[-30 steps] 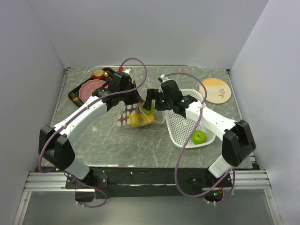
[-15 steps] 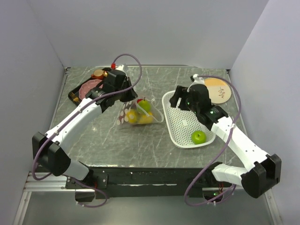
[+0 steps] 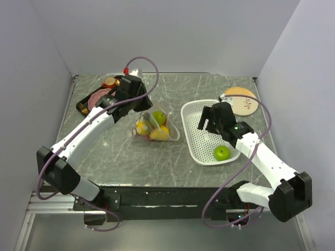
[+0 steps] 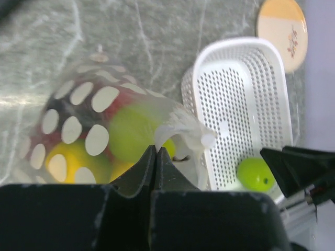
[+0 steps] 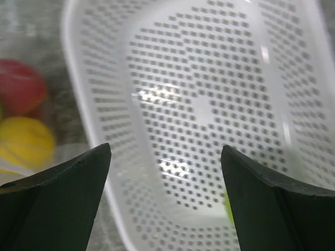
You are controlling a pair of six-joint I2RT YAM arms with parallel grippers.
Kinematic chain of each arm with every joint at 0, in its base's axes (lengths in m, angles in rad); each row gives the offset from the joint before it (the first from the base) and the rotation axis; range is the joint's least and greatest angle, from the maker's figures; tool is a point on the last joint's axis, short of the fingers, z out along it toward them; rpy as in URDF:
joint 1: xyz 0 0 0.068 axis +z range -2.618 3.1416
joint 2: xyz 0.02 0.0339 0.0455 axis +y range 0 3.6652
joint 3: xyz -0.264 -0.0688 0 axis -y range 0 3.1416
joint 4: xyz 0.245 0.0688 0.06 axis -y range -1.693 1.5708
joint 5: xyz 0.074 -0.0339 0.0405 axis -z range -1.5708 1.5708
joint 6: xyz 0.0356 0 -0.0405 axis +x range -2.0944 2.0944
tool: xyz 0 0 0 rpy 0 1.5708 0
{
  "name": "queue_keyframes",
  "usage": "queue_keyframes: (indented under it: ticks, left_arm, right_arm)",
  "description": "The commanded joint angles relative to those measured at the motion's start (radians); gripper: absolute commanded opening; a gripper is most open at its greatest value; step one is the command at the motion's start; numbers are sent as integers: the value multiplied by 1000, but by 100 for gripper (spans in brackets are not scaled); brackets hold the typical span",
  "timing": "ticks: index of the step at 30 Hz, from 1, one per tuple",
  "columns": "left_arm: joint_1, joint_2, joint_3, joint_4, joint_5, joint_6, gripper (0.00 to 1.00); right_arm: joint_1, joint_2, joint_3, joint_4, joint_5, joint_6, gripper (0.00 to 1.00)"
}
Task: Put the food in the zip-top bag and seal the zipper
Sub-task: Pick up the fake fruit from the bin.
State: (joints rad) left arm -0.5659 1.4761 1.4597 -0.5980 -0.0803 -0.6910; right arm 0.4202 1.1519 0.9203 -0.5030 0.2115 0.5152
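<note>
On the grey marbled table (image 3: 157,159), between the two arms, the clear, white-dotted zip-top bag (image 3: 156,127) lies slumped with yellow, green and red toy fruits (image 4: 131,130) inside. Its mouth seems turned toward the white perforated plastic basket (image 3: 194,137). The left gripper (image 4: 157,150) has its fingers pressed together on the bag's crumpled rim, holding that edge up. One small round green apple (image 3: 222,152) sits outside the bag, at the near end of the basket, whose long axis runs from far to near. The right gripper (image 5: 165,149) hovers over the basket's middle, fingers spread wide with nothing between them. The apple lies on the base side of those fingers, so the right arm is much the nearer, and I judge it must draw back and down to reach it. In the right wrist view the apple is only a green sliver beside one finger. The zipper cannot be told apart from the pinched rim, and how far the mouth gapes is unclear.
</note>
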Motion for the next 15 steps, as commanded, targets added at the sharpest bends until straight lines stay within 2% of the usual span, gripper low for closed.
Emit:
queue_keyframes:
  ticks: [1, 4, 8, 15]
  left_arm:
    - [-9, -27, -67, 122, 149, -7, 1]
    - [-11, 6, -46, 116, 192, 14, 1]
    - [-15, 62, 11, 38, 171, 38, 1]
    - [-15, 35, -32, 86, 171, 30, 1]
  right_arm:
    - [-12, 3, -7, -170, 176, 77, 95]
    - [-12, -12, -52, -193, 212, 120, 100]
    - [-32, -29, -103, -175, 181, 146, 100]
    - [-72, -15, -144, -137, 126, 146, 100]
